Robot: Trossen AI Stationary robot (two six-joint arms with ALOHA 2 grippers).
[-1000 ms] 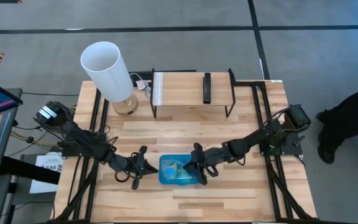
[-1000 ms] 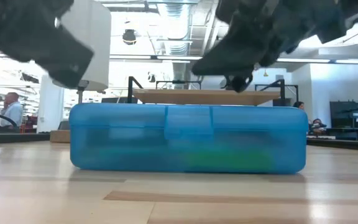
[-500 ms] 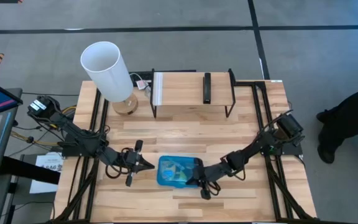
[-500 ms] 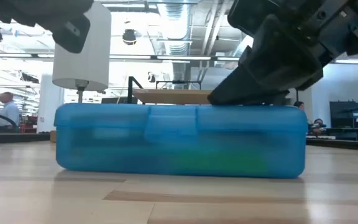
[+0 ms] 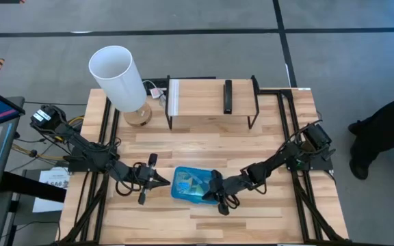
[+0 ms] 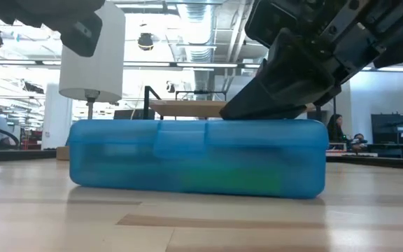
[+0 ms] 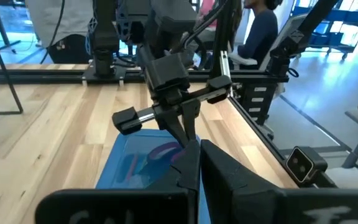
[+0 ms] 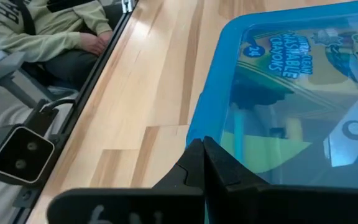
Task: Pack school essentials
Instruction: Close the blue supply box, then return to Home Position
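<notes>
Right gripper, fingers pressed together and holding nothing, pushes on the near right edge of the blue case. Left gripper, also closed and empty, waits just left. Crayon box lies inside; packing looks nearly done.

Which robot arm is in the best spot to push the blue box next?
Probably the right gripper: it is shut and touching the blue case. The left gripper, also shut, sits apart from it.
</notes>
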